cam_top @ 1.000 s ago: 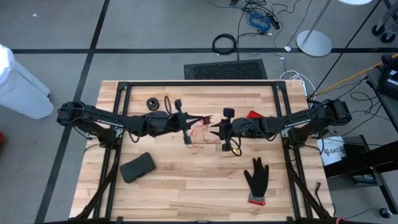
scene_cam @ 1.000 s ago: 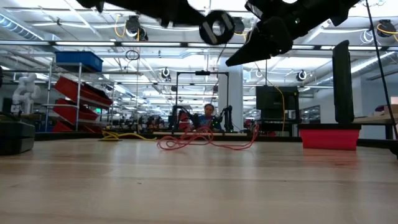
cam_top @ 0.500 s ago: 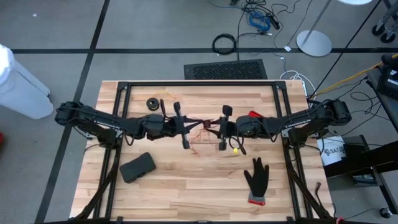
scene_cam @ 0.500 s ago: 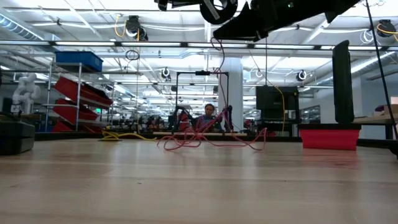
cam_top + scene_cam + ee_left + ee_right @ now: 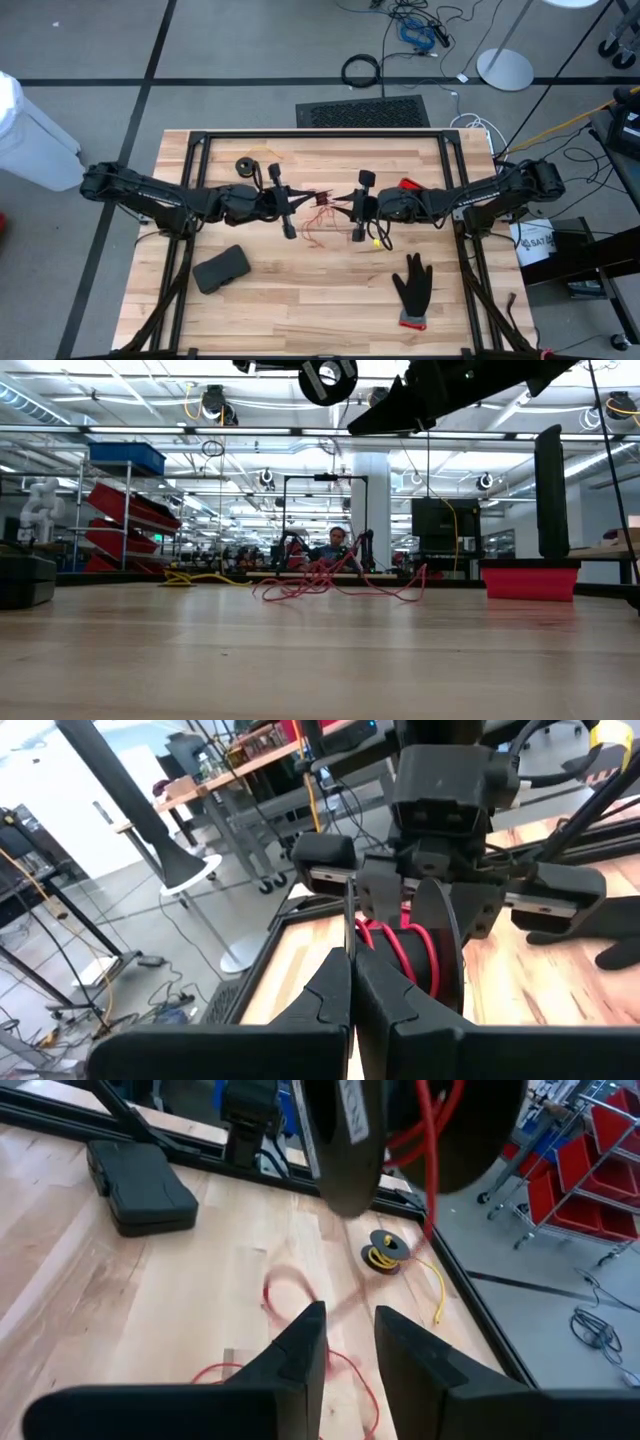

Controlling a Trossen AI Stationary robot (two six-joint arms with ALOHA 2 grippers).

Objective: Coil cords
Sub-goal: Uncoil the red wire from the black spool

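Pale butcher-block wood forms the rectangular table top (image 5: 300, 300), which is framed by black metal rails and set on a grey floor crossed by dark lines. Beyond the far edge, a black ribbed floor mat (image 5: 362, 112) and a thick black cable ring (image 5: 361, 70) are seen. On the near left part of the table a flat black rounded case (image 5: 221, 268) lies; on the near right a black fabric glove with a red cuff (image 5: 411, 288) is spread, fingers pointing away. A small red block (image 5: 408, 185) sits by the right arm.

Both dark arms are stretched toward the table's middle, their grippers facing each other. The left gripper (image 5: 350, 985) is fully closed, with the rim of the red-cord spool between its fingertips. The right gripper (image 5: 348, 1330) has its fingers slightly parted, and nothing can be seen between them in its wrist view.

A black round spool wound with thin red cord (image 5: 425, 955) is seen between the two grippers; the left gripper holds it. Loose red loops (image 5: 322, 215) are scattered on the wood below. The small black spool with yellow-tan cord (image 5: 246, 166) rests near the far left edge, well apart.
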